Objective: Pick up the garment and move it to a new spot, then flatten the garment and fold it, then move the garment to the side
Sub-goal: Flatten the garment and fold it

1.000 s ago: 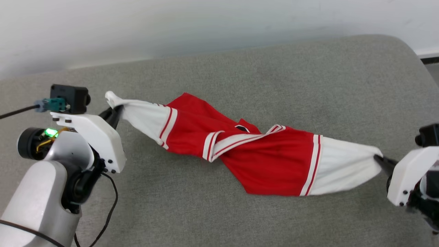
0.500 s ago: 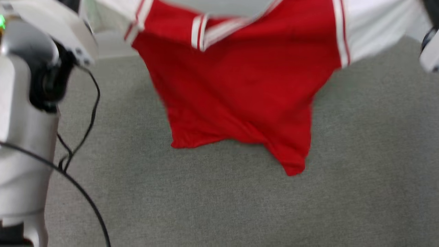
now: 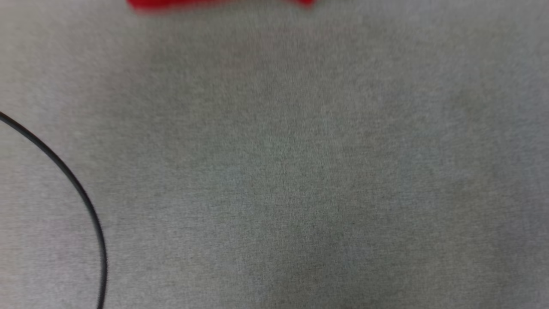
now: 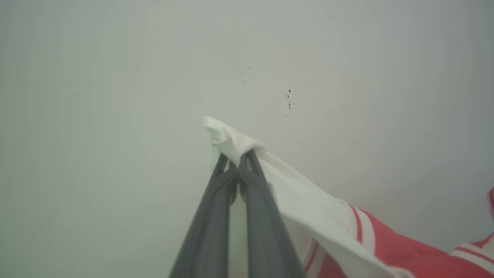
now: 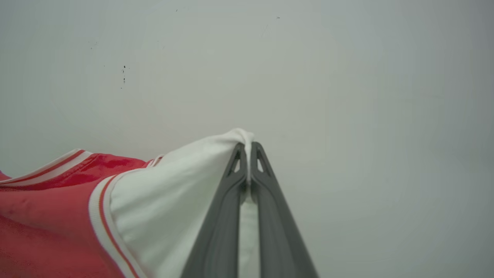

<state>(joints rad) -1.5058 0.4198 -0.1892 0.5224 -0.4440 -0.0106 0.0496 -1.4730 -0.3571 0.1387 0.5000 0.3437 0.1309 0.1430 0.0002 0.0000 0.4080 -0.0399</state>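
The garment is a red jersey T-shirt with white sleeves and red-and-white trim. In the left wrist view my left gripper (image 4: 236,158) is shut on the tip of one white sleeve of the garment (image 4: 308,200), which trails off to the lower right. In the right wrist view my right gripper (image 5: 247,148) is shut on the other white sleeve of the garment (image 5: 166,193), with the red body hanging to the left. In the head view a blurred red strip of the garment's hem (image 3: 171,3) shows at the top edge, above the grey cushion (image 3: 283,171).
A thin black cable (image 3: 81,201) curves across the lower left of the grey cushion in the head view. Both wrist views face a plain pale wall (image 4: 115,96) with a few small dark specks (image 4: 288,98).
The garment lay stretched on the cushion a second ago; both grippers have since lifted it by the sleeves. It has risen almost out of the head view, which has also shifted.
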